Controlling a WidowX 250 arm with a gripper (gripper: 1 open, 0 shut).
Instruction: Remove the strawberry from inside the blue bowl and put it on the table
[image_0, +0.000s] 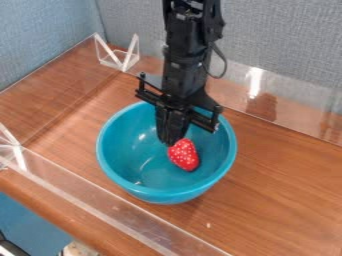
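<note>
The blue bowl stands on the wood-grain table, near its front edge. My gripper points straight down into the bowl from a black arm. Its fingers are shut together just above the strawberry. The small red strawberry lies just below the fingertips, right of the bowl's middle and on its floor. Its leafy top is hidden behind the fingers.
Low clear acrylic walls border the table at the front, left and back. A clear acrylic stand sits at the back left corner. Bare wood lies left and right of the bowl.
</note>
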